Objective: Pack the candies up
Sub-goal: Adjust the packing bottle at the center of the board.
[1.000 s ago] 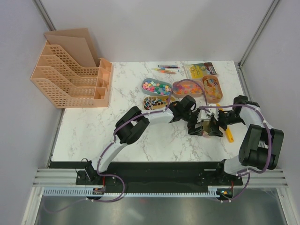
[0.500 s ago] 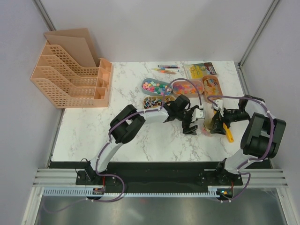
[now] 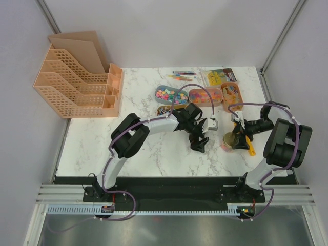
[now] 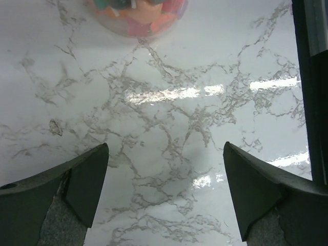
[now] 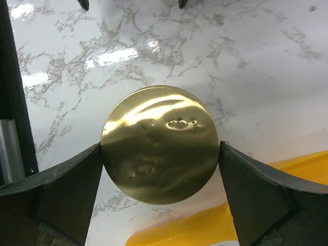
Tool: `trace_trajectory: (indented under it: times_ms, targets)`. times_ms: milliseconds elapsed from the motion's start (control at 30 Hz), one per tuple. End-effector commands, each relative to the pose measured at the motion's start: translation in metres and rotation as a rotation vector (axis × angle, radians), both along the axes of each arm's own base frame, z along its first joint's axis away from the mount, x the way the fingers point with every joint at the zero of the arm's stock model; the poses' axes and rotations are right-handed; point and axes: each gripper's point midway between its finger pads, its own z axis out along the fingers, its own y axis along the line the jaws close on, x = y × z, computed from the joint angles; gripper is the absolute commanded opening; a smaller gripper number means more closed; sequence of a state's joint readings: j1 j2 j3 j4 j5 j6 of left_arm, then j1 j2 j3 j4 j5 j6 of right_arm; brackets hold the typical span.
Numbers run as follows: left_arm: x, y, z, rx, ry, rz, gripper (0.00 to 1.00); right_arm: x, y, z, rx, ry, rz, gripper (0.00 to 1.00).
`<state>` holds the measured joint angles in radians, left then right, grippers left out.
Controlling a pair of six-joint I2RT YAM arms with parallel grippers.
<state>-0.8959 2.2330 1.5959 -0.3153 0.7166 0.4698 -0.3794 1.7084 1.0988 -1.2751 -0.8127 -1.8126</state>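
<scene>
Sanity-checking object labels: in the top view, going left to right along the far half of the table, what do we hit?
Peach file rack → grey tray of candies → wide orange tray → narrow orange tray.

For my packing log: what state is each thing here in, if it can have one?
Clear round jar of colourful candies: upright, closed.
Round gold metal lid: on the jar.
Oval plastic trays: uncovered, holding candies.
Left claw: open, holding nothing.
Right claw: jaws either side of the lid, grip unclear.
</scene>
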Motion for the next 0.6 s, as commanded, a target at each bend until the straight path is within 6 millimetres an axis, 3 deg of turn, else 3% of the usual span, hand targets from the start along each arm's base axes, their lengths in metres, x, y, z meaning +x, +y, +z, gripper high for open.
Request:
trace_trajectory:
  times_ms: [0, 267, 567]
  targets:
    - [-0.056, 0.080, -0.065, 0.402, 0.309, 0.099, 1.00, -0.041, 0.009, 0.001, 0.008, 0.143, 0.056, 0.98]
    - [-0.053, 0.080, -0.061, 0.393, 0.283, 0.126, 1.00, -0.033, 0.016, 0.018, 0.023, 0.046, 0.049, 0.98]
    - [-0.042, 0.081, -0.029, 0.360, 0.212, 0.155, 1.00, -0.020, 0.022, 0.044, 0.037, -0.035, 0.025, 0.98]
